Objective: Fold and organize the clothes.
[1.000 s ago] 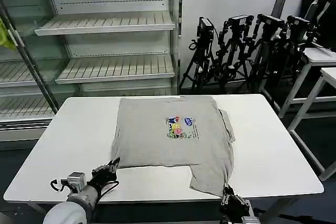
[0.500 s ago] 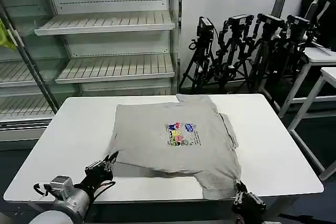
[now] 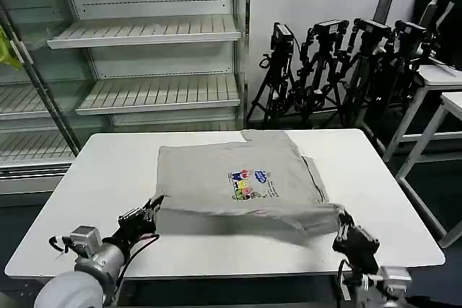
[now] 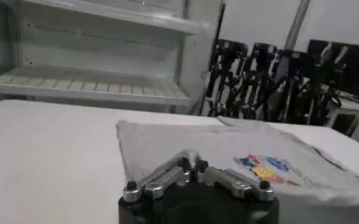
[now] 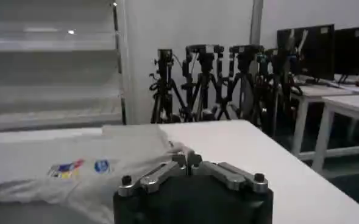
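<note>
— So, what does each tool hold?
— Left tool [image 3: 149, 210] pinches the shirt [image 3: 238, 178]'s near hem corner just ahead of it; right tool [image 3: 342, 223], the near sleeve's end.
— Handling?
— Soft, light and limp on the worktop [image 3: 86, 178]; grip corners.

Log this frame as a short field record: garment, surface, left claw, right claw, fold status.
garment: grey shirt, print facing up, near side edge lifted off the surface
surface: white table
left claw: shut on the shirt's near-left corner
right claw: shut on the shirt's near-right corner
fold status: near edge raised between both claws, not yet laid over
background: shelving, tripods
</note>
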You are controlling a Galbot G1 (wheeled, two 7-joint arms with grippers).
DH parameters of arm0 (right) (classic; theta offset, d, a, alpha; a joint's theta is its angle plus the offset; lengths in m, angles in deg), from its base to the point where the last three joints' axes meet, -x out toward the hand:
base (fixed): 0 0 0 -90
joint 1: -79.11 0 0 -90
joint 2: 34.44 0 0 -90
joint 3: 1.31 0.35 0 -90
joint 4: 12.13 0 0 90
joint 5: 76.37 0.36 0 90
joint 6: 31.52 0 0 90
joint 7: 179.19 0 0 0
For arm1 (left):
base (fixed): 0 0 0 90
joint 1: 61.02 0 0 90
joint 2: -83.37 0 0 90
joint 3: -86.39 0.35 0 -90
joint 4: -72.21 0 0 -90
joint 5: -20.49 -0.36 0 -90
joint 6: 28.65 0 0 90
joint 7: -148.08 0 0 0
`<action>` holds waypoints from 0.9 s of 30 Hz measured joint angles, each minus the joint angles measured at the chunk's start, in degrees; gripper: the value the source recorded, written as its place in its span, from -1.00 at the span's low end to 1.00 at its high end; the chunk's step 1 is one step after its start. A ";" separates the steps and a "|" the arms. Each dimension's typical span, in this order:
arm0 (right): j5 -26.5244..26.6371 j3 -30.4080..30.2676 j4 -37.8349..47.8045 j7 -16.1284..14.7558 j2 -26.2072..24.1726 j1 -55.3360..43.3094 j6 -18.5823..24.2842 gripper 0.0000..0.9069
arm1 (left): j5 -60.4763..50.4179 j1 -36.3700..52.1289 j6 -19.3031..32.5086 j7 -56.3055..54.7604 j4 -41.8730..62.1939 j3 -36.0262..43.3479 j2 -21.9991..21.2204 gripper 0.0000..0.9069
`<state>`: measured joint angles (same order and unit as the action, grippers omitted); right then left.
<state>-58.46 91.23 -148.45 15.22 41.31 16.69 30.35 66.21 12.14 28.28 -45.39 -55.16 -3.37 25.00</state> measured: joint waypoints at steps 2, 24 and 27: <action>1.19 -0.20 1.89 0.46 -0.87 -2.98 -0.44 -1.00 | 0.13 2.04 0.02 -0.09 1.75 0.78 0.37 -0.89; 2.42 -11.99 24.56 2.07 -3.72 -29.12 -4.22 -1.00 | -6.93 16.84 -0.07 -0.80 16.56 10.66 0.40 -0.89; 1.72 -13.33 27.46 1.86 -3.45 -31.48 -4.39 -1.00 | -8.03 16.74 -0.09 -0.96 16.77 10.80 0.70 -0.89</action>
<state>-56.74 77.90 -120.99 17.09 37.86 -14.79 25.96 58.18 28.89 28.19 -46.35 -38.39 7.43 25.70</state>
